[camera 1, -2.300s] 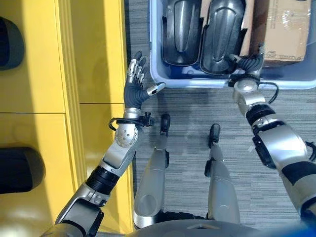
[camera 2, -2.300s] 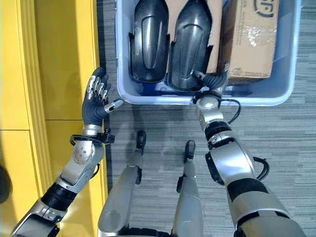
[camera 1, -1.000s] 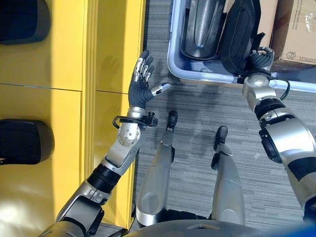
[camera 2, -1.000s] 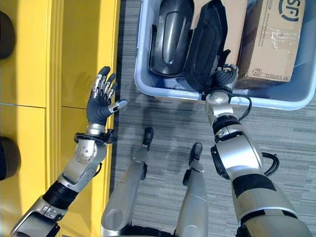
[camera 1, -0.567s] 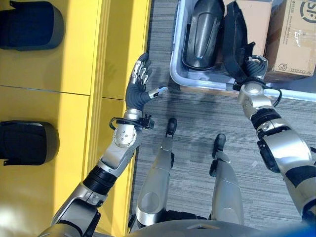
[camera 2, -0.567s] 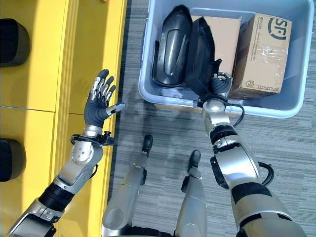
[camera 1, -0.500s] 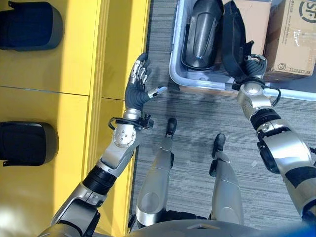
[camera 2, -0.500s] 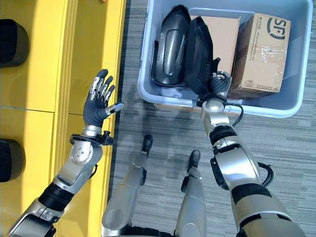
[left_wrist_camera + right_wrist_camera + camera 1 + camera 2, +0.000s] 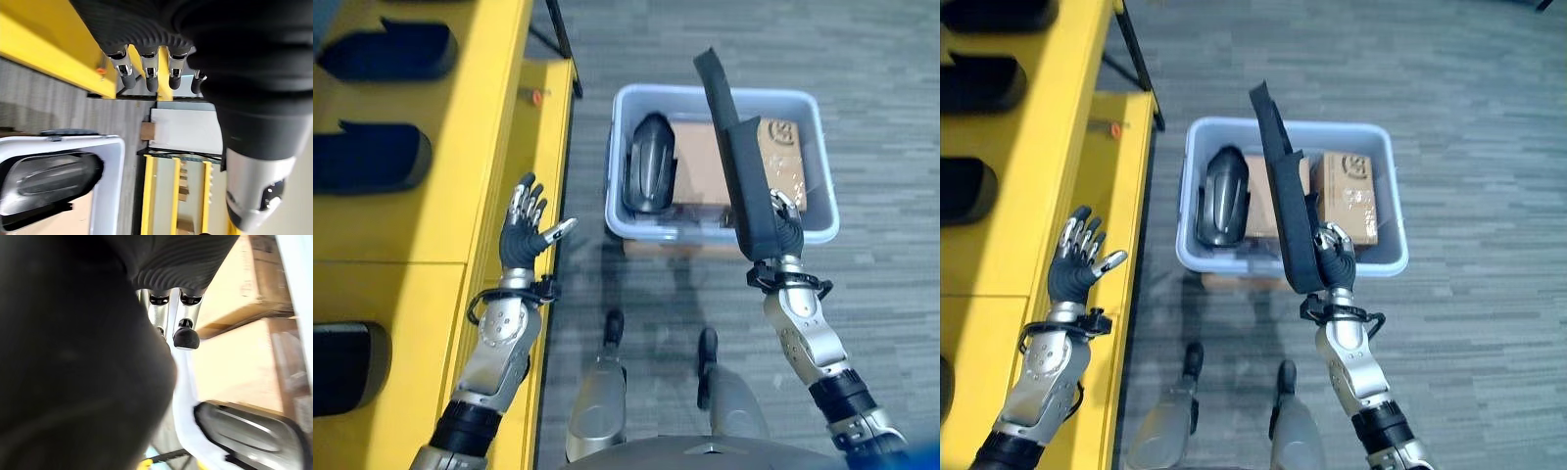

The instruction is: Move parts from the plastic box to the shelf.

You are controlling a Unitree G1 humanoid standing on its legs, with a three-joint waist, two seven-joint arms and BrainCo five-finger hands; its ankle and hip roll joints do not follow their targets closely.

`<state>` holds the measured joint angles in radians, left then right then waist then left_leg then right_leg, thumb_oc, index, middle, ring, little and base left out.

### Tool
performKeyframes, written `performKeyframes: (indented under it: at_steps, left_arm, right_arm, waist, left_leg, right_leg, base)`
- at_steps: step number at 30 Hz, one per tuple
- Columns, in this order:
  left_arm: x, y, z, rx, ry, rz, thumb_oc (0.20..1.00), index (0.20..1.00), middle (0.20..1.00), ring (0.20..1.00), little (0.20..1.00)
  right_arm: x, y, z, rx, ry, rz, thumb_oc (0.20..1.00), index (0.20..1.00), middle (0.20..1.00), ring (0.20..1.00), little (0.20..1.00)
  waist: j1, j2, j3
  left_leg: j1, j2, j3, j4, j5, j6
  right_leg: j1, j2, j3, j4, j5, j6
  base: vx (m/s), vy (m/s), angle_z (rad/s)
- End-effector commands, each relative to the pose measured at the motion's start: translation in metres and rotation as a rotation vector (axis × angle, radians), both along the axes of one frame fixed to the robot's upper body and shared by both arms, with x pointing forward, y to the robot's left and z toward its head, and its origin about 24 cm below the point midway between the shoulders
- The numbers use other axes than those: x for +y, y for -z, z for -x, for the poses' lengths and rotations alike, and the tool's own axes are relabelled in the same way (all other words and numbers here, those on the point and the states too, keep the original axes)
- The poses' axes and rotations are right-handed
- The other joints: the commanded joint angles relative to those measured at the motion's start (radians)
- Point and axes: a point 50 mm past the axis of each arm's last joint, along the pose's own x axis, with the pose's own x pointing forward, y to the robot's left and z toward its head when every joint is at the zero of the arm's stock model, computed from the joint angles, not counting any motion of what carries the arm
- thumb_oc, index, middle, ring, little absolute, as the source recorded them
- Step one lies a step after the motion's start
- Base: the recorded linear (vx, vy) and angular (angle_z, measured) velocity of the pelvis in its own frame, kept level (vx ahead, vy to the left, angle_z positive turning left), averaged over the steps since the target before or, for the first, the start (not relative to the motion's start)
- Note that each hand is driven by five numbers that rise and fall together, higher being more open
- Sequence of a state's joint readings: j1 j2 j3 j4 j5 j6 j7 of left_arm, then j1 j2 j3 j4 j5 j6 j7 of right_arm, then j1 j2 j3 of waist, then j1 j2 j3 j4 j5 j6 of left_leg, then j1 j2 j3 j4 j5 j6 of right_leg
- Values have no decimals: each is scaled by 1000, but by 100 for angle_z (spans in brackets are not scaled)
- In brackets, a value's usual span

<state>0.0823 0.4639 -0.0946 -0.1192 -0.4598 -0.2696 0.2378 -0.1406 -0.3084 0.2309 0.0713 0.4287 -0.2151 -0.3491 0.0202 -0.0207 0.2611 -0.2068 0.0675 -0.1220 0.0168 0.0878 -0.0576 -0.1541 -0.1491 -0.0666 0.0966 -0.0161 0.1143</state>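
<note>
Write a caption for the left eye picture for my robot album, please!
The right robot hand lifts a long black part above the plastic box, while the left robot hand waits open beside the yellow shelf.

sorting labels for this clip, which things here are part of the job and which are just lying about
Part of the job:
- black part, held up by the right hand
- second black part in the plastic box
- yellow shelf, with the open left hand beside it

Lying about:
- cardboard boxes in the plastic box

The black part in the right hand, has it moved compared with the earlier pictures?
Yes. The black part, earlier lying inside the plastic box, is now lifted above its rim, held by the right hand.
</note>
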Motion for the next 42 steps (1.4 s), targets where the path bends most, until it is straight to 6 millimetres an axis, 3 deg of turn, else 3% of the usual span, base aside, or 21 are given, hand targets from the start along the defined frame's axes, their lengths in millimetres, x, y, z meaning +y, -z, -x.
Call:
performKeyframes:
  at_steps: [1, 6, 8, 11, 13, 16, 17, 18, 19, 20, 22, 26, 28, 32, 35, 37, 38, 40, 41, 42]
  left_arm:
    - [-3, -23, -2, -113, 54, -53, 1000, 1000, 1000, 1000, 1000]
    - [3, -10, 10, -50, 47, -66, 1000, 1000, 1000, 1000, 1000]
    - [6, -3, 15, -17, 43, -52, 1000, 1000, 1000, 1000, 1000]
    - [5, 8, 19, 30, 44, -40, 1000, 1000, 1000, 1000, 1000]
    - [2, 12, 18, 46, 51, -26, 1000, 1000, 1000, 1000, 1000]
    - [-4, 17, 13, 56, 62, -21, 1000, 1000, 1000, 1000, 1000]
    - [-4, 16, 12, 47, 60, -11, 1000, 1000, 1000, 1000, 1000]
    - [-3, 15, 14, 42, 57, -6, 1000, 1000, 1000, 1000, 1000]
    - [-1, 13, 15, 27, 48, 0, 1000, 1000, 1000, 1000, 1000]
    - [-1, 12, 16, 26, 40, 8, 1000, 1000, 1000, 1000, 1000]
    - [-1, 15, 17, 38, 42, 11, 1000, 1000, 1000, 1000, 1000]
    - [6, 12, 20, 33, 17, -14, 1000, 1000, 1000, 1000, 1000]
    - [22, 10, 28, 29, -42, -65, 1000, 1000, 1000, 1000, 1000]
    - [28, 6, 31, 22, -69, -90, 1000, 1000, 1000, 1000, 1000]
    - [31, 4, 32, 18, -80, -110, 1000, 1000, 1000, 1000, 1000]
    - [33, 0, 31, 3, -86, -145, 1000, 1000, 1000, 1000, 1000]
    - [34, -1, 30, 1, -89, -153, 1000, 1000, 1000, 1000, 1000]
    - [30, -1, 26, 2, -54, -167, 1000, 1000, 1000, 1000, 1000]
    - [27, 0, 23, 8, -37, -161, 1000, 1000, 1000, 1000, 1000]
    - [25, 1, 22, 13, -21, -161, 1000, 1000, 1000, 1000, 1000]
  right_arm:
    - [2, -41, -13, -205, -91, -15, 200, 200, 200, 200, 200]
    - [2, -44, -4, -223, -154, 27, 200, 200, 200, 200, 200]
    - [8, -48, -7, -236, -209, 11, 200, 200, 200, 200, 200]
    - [8, -53, -6, -253, -228, 25, 200, 200, 200, 200, 200]
    - [0, -56, -4, -267, -206, 50, 200, 200, 200, 200, 200]
    - [-6, -50, 1, -243, -194, 66, 200, 200, 200, 200, 200]
    - [-7, -46, 2, -223, -201, 61, 200, 200, 200, 200, 200]
    - [-7, -41, 4, -206, -205, 56, 200, 200, 200, 200, 200]
    - [-7, -35, 8, -182, -207, 40, 200, 200, 200, 200, 200]
    - [-6, -32, 8, -169, -209, 33, 200, 200, 200, 200, 200]
    - [-13, -29, 14, -159, -179, 14, 200, 200, 200, 200, 200]
    - [-14, -20, 20, -123, -169, -15, 200, 200, 200, 200, 200]
    - [-13, -13, 21, -95, -174, -10, 200, 200, 200, 200, 200]
    - [-8, -12, 19, -92, -193, -17, 200, 200, 200, 200, 200]
    - [1, -10, 16, -83, -210, -39, 200, 200, 200, 200, 200]
    - [10, -10, 14, -79, -231, -47, 200, 200, 200, 200, 200]
    - [13, -9, 13, -76, -240, -49, 200, 200, 200, 200, 200]
    - [15, -6, 15, -62, -260, -49, 200, 200, 200, 200, 200]
    - [14, -4, 17, -53, -267, -56, 200, 200, 200, 200, 200]
    - [13, -2, 18, -42, -274, -58, 200, 200, 200, 200, 200]
  waist:
    - [6, -14, -45]
    - [12, -5, -77]
    - [32, 3, -83]
    - [56, 17, -80]
    - [58, 23, -76]
    - [45, 13, -67]
    - [44, 0, -62]
    - [46, -9, -65]
    - [54, -20, -77]
    - [55, -17, -89]
    - [45, 0, -108]
    - [53, -7, -119]
    - [89, -36, -135]
    - [127, -67, -135]
    - [158, -93, -140]
    - [162, -88, -133]
    - [159, -78, -126]
    - [123, -64, -132]
    - [100, -62, -133]
    - [87, -64, -129]
  left_leg:
    - [7, 90, -61, 11, -28, -24]
    - [58, 116, -91, -33, 1, -38]
    - [61, 138, -137, -56, 54, -54]
    - [27, 141, -194, -104, 146, -79]
    - [-7, 120, -170, -104, 175, -71]
    - [-7, 111, -5, -90, 163, -38]
    - [6, 124, 30, -10, 107, -23]
    - [14, 127, 21, 34, 72, -23]
    - [41, 116, -50, 110, 7, -37]
    - [71, 116, -78, 83, -29, -39]
    - [85, 95, -73, 25, -24, -26]
    - [87, 55, -67, 38, -54, -22]
    - [66, -10, -67, 96, -117, 8]
    - [28, -62, -80, 160, -158, 26]
    - [7, -122, -78, 204, -197, 58]
    - [24, -157, -81, 188, -190, 88]
    - [32, -158, -89, 175, -178, 96]
    - [61, -167, -131, 116, -144, 110]
    - [73, -168, -155, 97, -132, 110]
    - [85, -173, -170, 86, -124, 109]
  right_leg:
    - [-30, 10, 24, 126, -109, -14]
    - [-5, 35, -17, 203, -169, -35]
    - [-1, 59, -67, 275, -225, -66]
    - [12, 76, -149, 269, -247, -90]
    - [31, 68, -194, 247, -240, -96]
    - [72, 40, -241, 203, -214, -99]
    - [77, 10, -256, 178, -178, -95]
    - [84, -9, -267, 161, -162, -94]
    - [100, -40, -277, 132, -139, -88]
    - [112, -46, -280, 127, -138, -83]
    - [143, -67, -304, 123, -123, -64]
    - [184, -112, -338, 103, -95, -41]
    - [213, -165, -359, 55, -48, -5]
    - [236, -207, -393, 25, 0, 21]
    - [229, -263, -390, 18, 114, 53]
    - [197, -307, -353, 90, 216, 54]
    - [177, -300, -330, 132, 197, 41]
    - [107, -151, -162, 172, 81, -8]
    - [75, -53, -79, 159, 0, -31]
    - [50, 9, -28, 152, -33, -38]
  base:
    - [24, -71, 3]
    - [-6, -110, 20]
    - [-118, -237, 32]
    - [-146, -196, 78]
    - [-90, -53, 102]
    - [-92, 23, 125]
    - [-157, 93, 119]
    - [-125, 177, 75]
    - [19, 186, 34]
    - [111, 260, 40]
    - [142, 257, 36]
    - [94, 251, 49]
    - [106, 324, 43]
    - [42, 229, 33]
    - [54, 335, 47]
    - [45, 379, 36]
    - [42, 427, 35]
    - [82, 240, 38]
    - [114, 81, 39]
    - [112, 51, 89]
